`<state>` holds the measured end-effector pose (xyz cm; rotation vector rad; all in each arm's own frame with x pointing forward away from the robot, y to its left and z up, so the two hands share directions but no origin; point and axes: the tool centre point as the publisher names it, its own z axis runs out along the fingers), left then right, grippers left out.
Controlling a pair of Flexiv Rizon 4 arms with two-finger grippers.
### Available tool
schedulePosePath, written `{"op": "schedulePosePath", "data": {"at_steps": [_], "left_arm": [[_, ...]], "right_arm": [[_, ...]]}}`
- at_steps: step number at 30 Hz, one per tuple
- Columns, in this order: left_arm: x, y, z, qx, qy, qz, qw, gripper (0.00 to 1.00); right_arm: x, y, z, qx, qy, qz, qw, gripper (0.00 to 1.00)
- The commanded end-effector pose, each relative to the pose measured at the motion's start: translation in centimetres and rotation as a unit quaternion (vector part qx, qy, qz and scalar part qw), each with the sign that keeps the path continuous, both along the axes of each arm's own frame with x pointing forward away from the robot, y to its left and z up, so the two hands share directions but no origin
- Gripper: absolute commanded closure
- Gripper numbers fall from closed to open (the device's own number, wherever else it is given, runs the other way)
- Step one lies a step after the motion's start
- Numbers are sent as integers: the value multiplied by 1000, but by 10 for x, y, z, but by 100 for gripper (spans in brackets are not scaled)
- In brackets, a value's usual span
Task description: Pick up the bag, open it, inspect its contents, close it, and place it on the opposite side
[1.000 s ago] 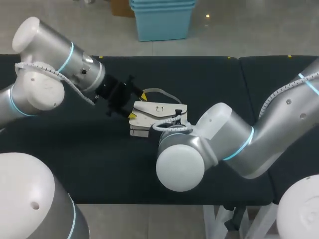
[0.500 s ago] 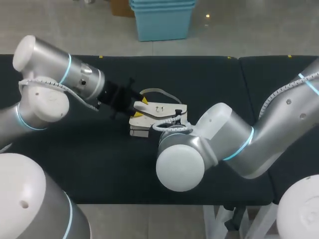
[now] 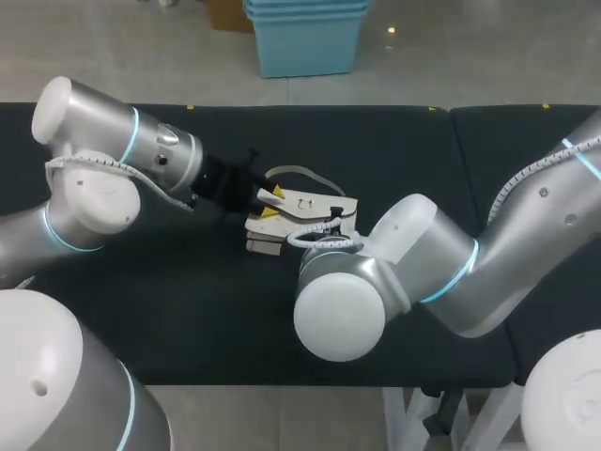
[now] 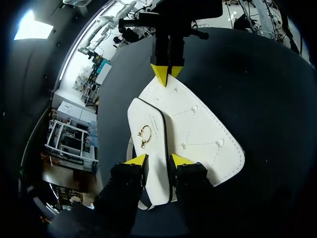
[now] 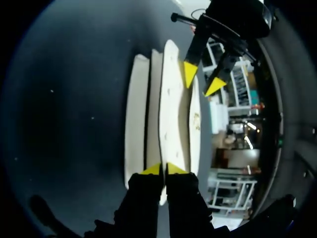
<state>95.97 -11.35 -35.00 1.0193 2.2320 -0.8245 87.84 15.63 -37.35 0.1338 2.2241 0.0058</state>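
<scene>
A white bag (image 3: 305, 209) with a small gold clasp (image 4: 144, 133) lies mid-table on the black top. My left gripper (image 3: 270, 200) is at the bag's left end. In the left wrist view the flap (image 4: 151, 116) fills the gap between its yellow tips (image 4: 157, 160), touching both. My right gripper (image 5: 163, 169) is shut on a panel edge at the bag's opposite end. It is seen from across the bag as a closed yellow point (image 4: 167, 74), and my right arm hides it in the head view. The left gripper (image 5: 202, 80) straddles the flap (image 5: 195, 119) beyond the stacked panels.
The bag's pale strap (image 3: 293, 172) loops out behind it. My right arm's big elbow (image 3: 343, 310) hangs over the table's front middle. A seam (image 3: 452, 188) splits the black table (image 3: 141, 310) at the right. Bare top lies on both sides of the bag.
My left gripper has moved right onto the bag's left end, and its fingers have closed in on the flap. The right arm and the bag have kept still.
</scene>
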Motion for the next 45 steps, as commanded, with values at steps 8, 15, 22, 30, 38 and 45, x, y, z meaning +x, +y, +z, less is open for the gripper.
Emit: {"op": "schedulePosePath", "data": {"at_steps": [8,15,22,30,38,45], "left_arm": [[18,-5,2,-8,44,41,998,100],[33,1,20,-14,136,63,989,100],[45,-1,34,12,197,77,977,100],[46,-4,31,21,230,87,969,100],[41,-4,28,27,221,85,971,100],[27,2,25,9,204,96,974,38]], "right_arm": [[-1,2,-2,-1,-2,-1,1000,100],[-1,2,-2,-1,-2,-1,1000,100],[-1,2,-2,-1,-2,-1,1000,100],[-1,2,-2,-1,-2,-1,1000,100],[-1,2,-2,-1,-2,-1,1000,100],[-1,2,-2,-1,-2,-1,1000,100]]}}
